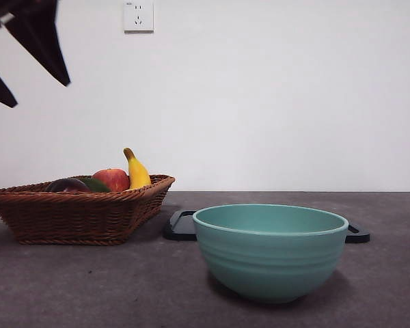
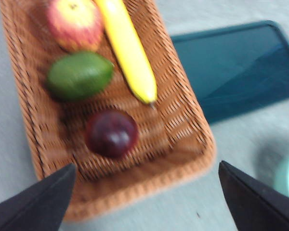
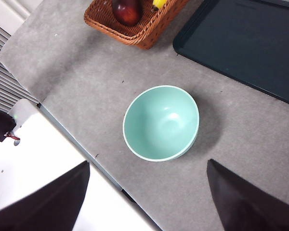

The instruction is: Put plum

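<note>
I have the left gripper [image 2: 144, 202] hanging above the wicker basket [image 2: 192, 159] with its jaws spread wide and nothing between them. The plum [image 2: 111, 133] lies inside the basket, near the end closest to that gripper, resting on the woven floor and apart from the other fruit. Further along the basket I see a green fruit [image 2: 79, 75], then an apple [image 2: 74, 23], with a banana [image 2: 128, 48] stretched along the basket's side, its tip ending just beside the plum. A dark tray [image 2: 231, 67] lies on the table next to the basket. My right gripper [image 3: 147, 197] waits high over a pale green bowl [image 3: 161, 122], jaws also spread and holding nothing. From the front, the bowl [image 1: 270, 249] stands in front of the tray [image 1: 181, 225], well apart from the basket [image 1: 75, 212].
</note>
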You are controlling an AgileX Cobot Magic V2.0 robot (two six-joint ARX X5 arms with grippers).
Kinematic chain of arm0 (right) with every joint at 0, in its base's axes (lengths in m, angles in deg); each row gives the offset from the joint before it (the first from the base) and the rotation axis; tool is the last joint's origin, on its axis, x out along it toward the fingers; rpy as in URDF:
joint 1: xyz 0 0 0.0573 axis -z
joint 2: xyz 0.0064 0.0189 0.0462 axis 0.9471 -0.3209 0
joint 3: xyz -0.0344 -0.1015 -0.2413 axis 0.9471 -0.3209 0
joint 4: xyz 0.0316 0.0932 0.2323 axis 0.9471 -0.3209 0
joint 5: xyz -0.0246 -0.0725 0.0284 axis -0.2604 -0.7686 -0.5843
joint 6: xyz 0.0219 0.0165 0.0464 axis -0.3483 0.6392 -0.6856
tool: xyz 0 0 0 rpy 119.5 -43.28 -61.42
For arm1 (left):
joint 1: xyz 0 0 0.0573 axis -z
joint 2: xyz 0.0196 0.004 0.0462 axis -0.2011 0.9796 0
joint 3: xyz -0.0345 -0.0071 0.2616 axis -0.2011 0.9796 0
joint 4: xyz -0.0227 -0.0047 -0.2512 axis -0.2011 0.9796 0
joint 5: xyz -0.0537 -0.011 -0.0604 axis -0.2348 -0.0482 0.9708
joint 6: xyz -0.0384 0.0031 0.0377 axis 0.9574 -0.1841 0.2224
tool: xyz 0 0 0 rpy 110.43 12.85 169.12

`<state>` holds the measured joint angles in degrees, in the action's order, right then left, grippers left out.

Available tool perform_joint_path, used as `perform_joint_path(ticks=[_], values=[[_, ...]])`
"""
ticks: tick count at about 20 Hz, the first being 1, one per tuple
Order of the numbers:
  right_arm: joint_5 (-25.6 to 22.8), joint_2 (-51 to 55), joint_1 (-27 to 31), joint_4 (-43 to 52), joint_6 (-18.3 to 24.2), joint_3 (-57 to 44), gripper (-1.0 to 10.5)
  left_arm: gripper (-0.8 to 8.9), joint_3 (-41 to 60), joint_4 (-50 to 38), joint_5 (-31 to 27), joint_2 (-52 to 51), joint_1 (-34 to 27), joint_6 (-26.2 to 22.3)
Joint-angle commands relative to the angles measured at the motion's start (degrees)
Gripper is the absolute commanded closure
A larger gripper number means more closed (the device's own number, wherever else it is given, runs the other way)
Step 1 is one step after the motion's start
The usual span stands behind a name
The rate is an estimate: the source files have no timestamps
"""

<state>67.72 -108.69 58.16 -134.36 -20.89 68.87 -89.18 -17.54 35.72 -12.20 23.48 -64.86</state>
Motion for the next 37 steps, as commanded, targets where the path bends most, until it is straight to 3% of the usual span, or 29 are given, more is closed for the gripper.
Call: perform_joint_path(ticks=[1, 5, 8, 17, 21, 25, 29, 32, 37], values=[[0.22, -0.37, -0.26, 0.57, 0.22, 0.98, 5.6, 3.49, -4.33, -0.52, -1.77, 5.7, 0.63, -0.17], [0.22, -0.37, -0.26, 0.57, 0.22, 0.98, 5.6, 3.5, -8.85, -0.59, -2.38, 14.82, 1.6, -0.35], [0.22, -0.37, -0.26, 0.57, 0.22, 0.98, 5.6, 3.5, -9.38, -0.79, -6.27, 20.37, 2.43, -1.11], [0.22, -0.37, -0.26, 0.59, 0.22, 0.98, 5.6, 3.5, -9.38, -3.72, -6.58, 30.03, 2.89, -1.99], [0.24, -0.35, -0.26, 0.57, 0.22, 0.98, 5.6, 4.16, -9.38, -4.44, -6.58, 30.36, 2.86, -2.69], [0.24, -0.35, -0.26, 0.59, 0.22, 0.98, 5.6, 4.19, -9.38, -3.08, -6.58, 30.42, 2.86, -3.1], [0.24, -0.33, -0.26, 0.55, 0.22, 0.98, 5.6, 5.75, -9.38, -1.99, -6.58, 30.42, 2.89, -3.1], [0.24, -0.33, -0.26, 0.55, 0.22, 0.98, 5.6, 5.74, -9.86, -1.6, -6.49, 29.68, 2.89, -3.08], [0.24, -0.33, -0.26, 0.57, 0.22, 0.98, 5.6, 5.74, -13.25, 1.25, -0.31, 19.63, 5.27, -3.08]])
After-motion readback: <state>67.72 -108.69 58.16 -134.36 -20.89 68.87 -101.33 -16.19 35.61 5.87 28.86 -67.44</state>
